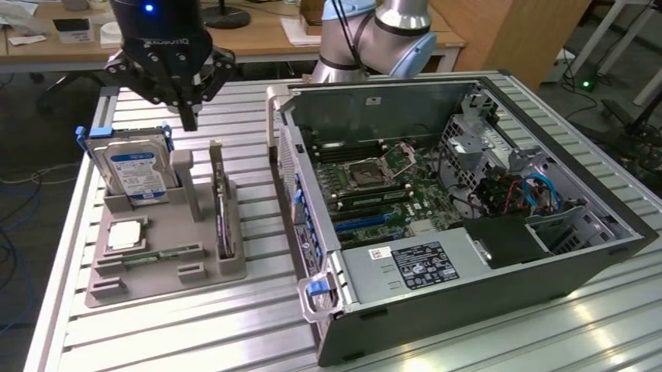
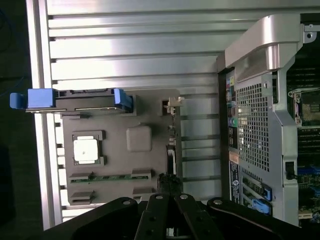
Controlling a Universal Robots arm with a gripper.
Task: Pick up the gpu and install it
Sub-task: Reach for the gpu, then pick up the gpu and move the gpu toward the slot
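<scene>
Exterior view: the pincer [image 1: 188,118], pressed together and empty, hangs above the far side of the grey moulded holder [image 1: 155,271], near the gpu [image 1: 220,203]. This thin dark card stands on edge, to the exterior view's left of the open metal computer case [image 1: 414,310]. Pickup and installation both remain.

Wrist view: the pincer [image 2: 168,192] is poised over the edge-on gpu [image 2: 171,155], and the ribbed aluminium surface [image 2: 125,50] lies beyond.

I see a ribbed aluminium table [image 1: 155,325] with bright glare on its slats near the front edge. Behind it runs a long wooden desk [image 1: 259,39] with papers [image 1: 298,29] on top, and a wooden cabinet [image 1: 517,35] stands at the exterior view's right. The floor [image 1: 31,155] is dark, and blue cables [image 1: 12,229] trail over it at the exterior view's left.
</scene>
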